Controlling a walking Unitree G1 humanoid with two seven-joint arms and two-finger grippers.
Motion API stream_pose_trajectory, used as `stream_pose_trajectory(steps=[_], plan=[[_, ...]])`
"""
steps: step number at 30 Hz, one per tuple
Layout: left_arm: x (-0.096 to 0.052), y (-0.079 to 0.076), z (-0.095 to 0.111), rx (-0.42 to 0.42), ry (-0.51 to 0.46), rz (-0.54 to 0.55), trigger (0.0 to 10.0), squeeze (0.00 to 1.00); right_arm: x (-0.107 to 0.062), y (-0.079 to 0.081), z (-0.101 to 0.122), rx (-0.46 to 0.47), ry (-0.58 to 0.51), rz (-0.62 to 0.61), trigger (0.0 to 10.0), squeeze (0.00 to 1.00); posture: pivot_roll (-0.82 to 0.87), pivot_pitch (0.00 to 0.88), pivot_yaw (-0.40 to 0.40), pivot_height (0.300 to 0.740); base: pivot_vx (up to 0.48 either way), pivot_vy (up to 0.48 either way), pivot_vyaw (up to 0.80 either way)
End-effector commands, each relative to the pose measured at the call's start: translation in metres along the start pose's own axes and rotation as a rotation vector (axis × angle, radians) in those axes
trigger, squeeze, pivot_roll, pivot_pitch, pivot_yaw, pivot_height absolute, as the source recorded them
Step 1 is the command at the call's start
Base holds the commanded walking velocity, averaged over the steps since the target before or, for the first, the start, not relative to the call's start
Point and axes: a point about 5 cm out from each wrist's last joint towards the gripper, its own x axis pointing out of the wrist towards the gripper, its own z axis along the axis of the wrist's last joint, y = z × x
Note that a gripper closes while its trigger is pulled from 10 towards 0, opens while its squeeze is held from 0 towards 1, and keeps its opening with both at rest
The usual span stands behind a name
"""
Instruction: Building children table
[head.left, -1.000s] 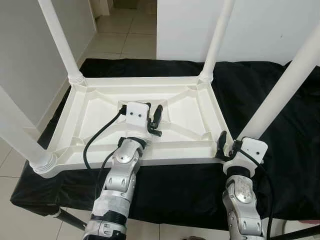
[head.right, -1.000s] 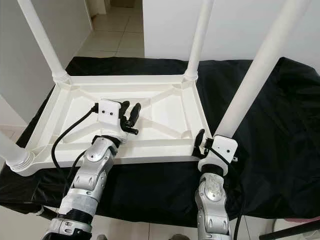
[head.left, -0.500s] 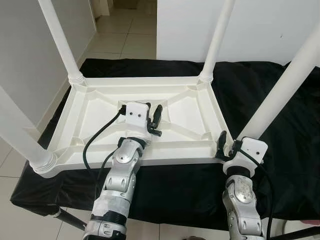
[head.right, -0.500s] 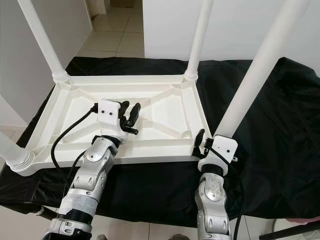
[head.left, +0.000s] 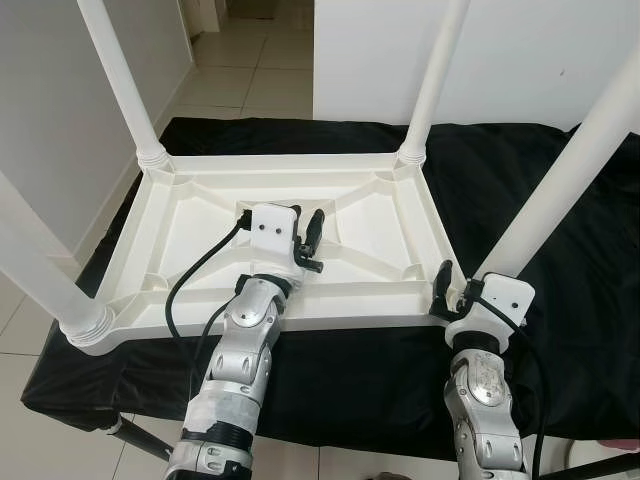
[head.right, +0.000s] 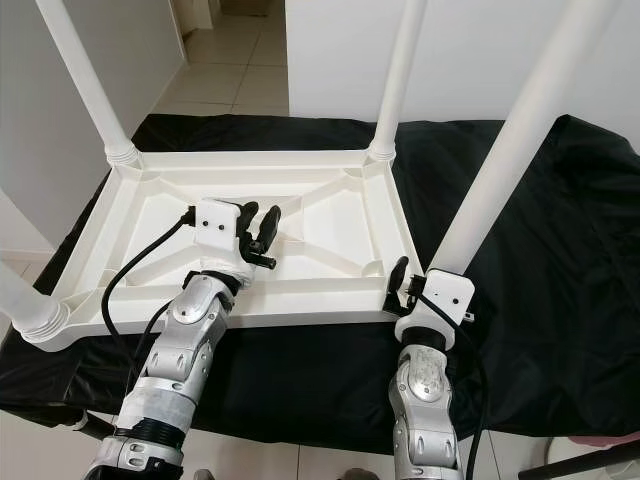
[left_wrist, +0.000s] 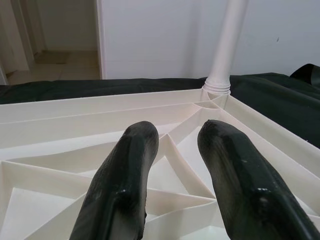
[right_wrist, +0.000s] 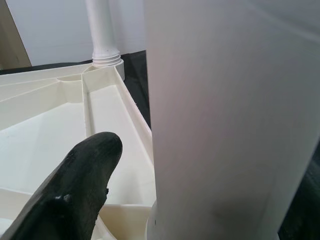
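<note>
Four legs upright on upturned white plastic table (head.left: 200, 200) | right gripper (head.left: 452, 292) straddles near-right white leg (head.left: 560, 170) (grip unclear) | left gripper (head.left: 308, 240) parted, empty, mid-underside

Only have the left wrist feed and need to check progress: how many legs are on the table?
Observer: Four. Each stands upright in a corner of the upside-down table. The one you see is the far right leg.
Operator: Where is the right gripper?
Observer: The right gripper is at the base of the near right leg, by that corner of the table.
Operator: What is the table lying on?
Observer: A black cloth over a raised surface, with tiled floor beyond it.
</note>
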Motion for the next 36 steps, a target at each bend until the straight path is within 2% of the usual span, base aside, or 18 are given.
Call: stream_pose_trajectory(steps=[1, 10, 13, 14, 15, 17, 18, 19, 20, 23, 25, 27, 30, 33, 34, 36], plan=[[-0.001, 0.002, -0.001, -0.004, 0.001, 0.038, 10.0, 0.00, -0.002, 0.013, -0.002, 0.032, 0.007, 0.035, 10.0, 0.00, -0.11, 0.000, 0.030, 0.740, 0.000, 0.000, 0.00], [0.000, 0.002, 0.000, 0.008, 0.000, 0.032, 10.0, 0.00, -0.001, 0.012, -0.002, 0.023, 0.011, 0.032, 10.0, 0.00, -0.11, 0.002, 0.026, 0.740, 0.000, 0.000, 0.00], [-0.001, -0.001, 0.002, 0.009, -0.002, -0.004, 10.0, 0.00, -0.002, 0.010, 0.000, 0.019, 0.003, 0.062, 10.0, 0.00, -0.11, 0.007, 0.018, 0.740, 0.000, 0.000, 0.00], [-0.003, -0.009, 0.003, 0.033, -0.008, -0.085, 10.0, 0.00, -0.003, 0.008, 0.001, 0.016, 0.001, 0.085, 10.0, 0.00, -0.11, 0.007, 0.016, 0.740, 0.000, 0.000, 0.00], [-0.003, -0.009, 0.003, 0.033, -0.008, -0.085, 10.0, 0.00, -0.003, 0.008, 0.001, 0.016, 0.001, 0.085, 10.0, 0.00, -0.11, 0.007, 0.016, 0.740, 0.000, 0.000, 0.00], [-0.012, -0.026, 0.003, 0.080, -0.007, -0.276, 10.0, 0.00, -0.004, 0.001, 0.005, 0.000, -0.009, 0.179, 10.0, 0.00, -0.11, 0.005, 0.013, 0.740, 0.000, 0.000, 0.00], [-0.012, -0.026, 0.003, 0.080, -0.007, -0.276, 10.0, 0.00, -0.004, 0.001, 0.005, 0.000, -0.009, 0.179, 10.0, 0.00, -0.11, 0.005, 0.013, 0.740, 0.000, 0.000, 0.00], [-0.015, -0.032, 0.004, 0.093, -0.004, -0.348, 10.0, 0.00, -0.003, -0.004, 0.006, -0.015, -0.011, 0.210, 10.0, 0.00, -0.11, 0.007, 0.012, 0.740, 0.000, 0.000, 0.00], [-0.015, -0.032, 0.004, 0.093, -0.004, -0.348, 10.0, 0.00, -0.003, -0.004, 0.006, -0.015, -0.011, 0.210, 10.0, 0.00, -0.11, 0.007, 0.012, 0.740, 0.000, 0.000, 0.00], [-0.018, -0.035, -0.002, 0.097, 0.047, -0.460, 10.0, 0.00, 0.004, -0.020, 0.004, -0.038, 0.007, 0.273, 10.0, 0.00, -0.12, 0.010, 0.013, 0.740, 0.000, 0.000, 0.00], [-0.018, -0.035, -0.002, 0.097, 0.047, -0.460, 10.0, 0.00, 0.004, -0.020, 0.004, -0.038, 0.007, 0.273, 10.0, 0.00, -0.12, 0.010, 0.013, 0.740, 0.000, 0.000, 0.00], [-0.020, -0.036, -0.003, 0.077, 0.065, -0.500, 10.0, 0.00, 0.007, -0.025, 0.005, -0.034, 0.010, 0.304, 10.0, 0.00, -0.12, 0.010, 0.013, 0.740, 0.000, 0.000, 0.00], [-0.022, -0.048, 0.004, 0.031, 0.092, -0.653, 10.0, 0.00, 0.015, -0.027, 0.009, -0.021, 0.028, 0.535, 10.0, 0.00, -0.13, 0.003, 0.020, 0.740, 0.000, 0.000, 0.00], [-0.024, -0.051, 0.006, 0.009, 0.114, -0.684, 10.0, 0.00, 0.016, -0.027, 0.010, -0.021, 0.038, 0.591, 10.0, 0.00, -0.13, 0.003, 0.020, 0.740, 0.000, 0.000, 0.00], [-0.027, -0.054, 0.007, -0.042, 0.147, -0.732, 10.0, 0.00, 0.018, -0.029, 0.010, -0.023, 0.053, 0.645, 10.0, 0.00, -0.12, 0.000, 0.022, 0.740, 0.000, 0.000, 0.00], [-0.029, -0.056, 0.007, -0.064, 0.156, -0.755, 10.0, 0.00, 0.020, -0.030, 0.010, -0.031, 0.064, 0.674, 10.0, 0.00, -0.12, 0.000, 0.022, 0.740, 0.000, 0.000, 0.00]])
